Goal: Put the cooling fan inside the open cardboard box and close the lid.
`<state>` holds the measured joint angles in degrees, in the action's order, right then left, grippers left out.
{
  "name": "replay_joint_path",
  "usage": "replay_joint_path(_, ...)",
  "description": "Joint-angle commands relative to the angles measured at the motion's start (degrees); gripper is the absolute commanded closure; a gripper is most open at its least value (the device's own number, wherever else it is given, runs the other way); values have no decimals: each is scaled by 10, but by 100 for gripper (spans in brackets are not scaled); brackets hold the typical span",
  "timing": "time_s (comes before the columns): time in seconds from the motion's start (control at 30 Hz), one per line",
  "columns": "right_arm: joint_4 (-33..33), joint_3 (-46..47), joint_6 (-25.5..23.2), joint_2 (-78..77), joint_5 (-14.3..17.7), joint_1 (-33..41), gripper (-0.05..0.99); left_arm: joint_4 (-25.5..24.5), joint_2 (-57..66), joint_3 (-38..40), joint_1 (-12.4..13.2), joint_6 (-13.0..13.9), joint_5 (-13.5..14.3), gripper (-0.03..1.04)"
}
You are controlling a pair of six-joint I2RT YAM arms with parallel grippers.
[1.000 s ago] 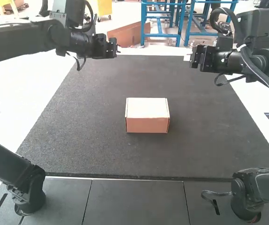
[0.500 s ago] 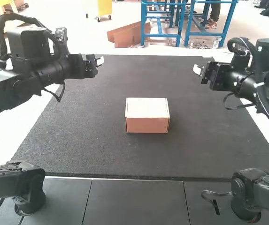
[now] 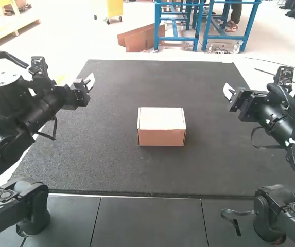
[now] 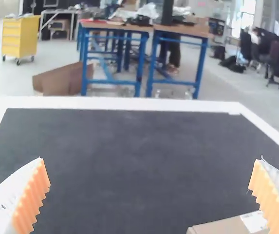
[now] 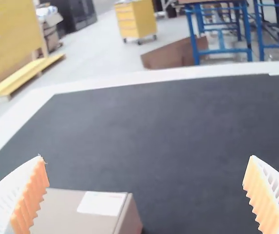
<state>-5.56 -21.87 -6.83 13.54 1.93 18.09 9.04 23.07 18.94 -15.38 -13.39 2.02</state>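
Note:
A small cardboard box (image 3: 161, 126) sits in the middle of the black mat with its lid down; no fan is visible. My left gripper (image 3: 85, 85) hangs open above the mat's left part, well to the left of the box. Its white ribbed fingers with orange pads (image 4: 29, 197) stand wide apart, and a corner of the box (image 4: 232, 226) lies near them. My right gripper (image 3: 230, 93) hangs open over the mat's right part, to the right of the box. Between its spread pads (image 5: 261, 192) the box (image 5: 81, 214) shows, with a white label on top.
The black mat (image 3: 111, 154) covers most of the table, with white tabletop around it. Both arm bases (image 3: 29, 206) stand at the near edge. Open mat lies all around the box.
Both arms have pulled back and down from the far side toward the near edge, each gripper moving outward. The box has not moved.

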Motion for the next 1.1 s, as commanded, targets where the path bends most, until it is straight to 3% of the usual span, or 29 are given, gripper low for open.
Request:
replay_joint_path(0.0, 28, 12, 9, -13, 21, -7, 1, 27, -76, -33, 22, -13, -18, 4)
replay_joint_path(0.23, 120, 46, 28, -15, 33, -12, 2, 9, -218, -107, 25, 173, -24, 4)
replay_joint_path(0.43, 151, 80, 44, -14, 33, -12, 2, 5, -229, -126, 25, 168, -23, 4)
replay_joint_path(0.7, 177, 147, 75, -35, 16, -12, 2, -10, -229, -138, 31, 170, -93, 4)
replay_joint_path(0.77, 177, 153, 75, -38, 13, -13, 2, -24, -231, -150, 32, 202, -77, 4)
replay_joint_path(0.83, 178, 160, 75, -41, 13, -16, 2, -17, -231, -170, 37, 211, -23, 4)
replay_joint_path(0.87, 178, 162, 75, -45, 13, -17, 2, -14, -231, -175, 40, 211, -23, 4)
replay_joint_path(1.07, 180, 186, 86, -62, 18, -33, 2, -28, -231, -189, 60, 160, -16, 4)
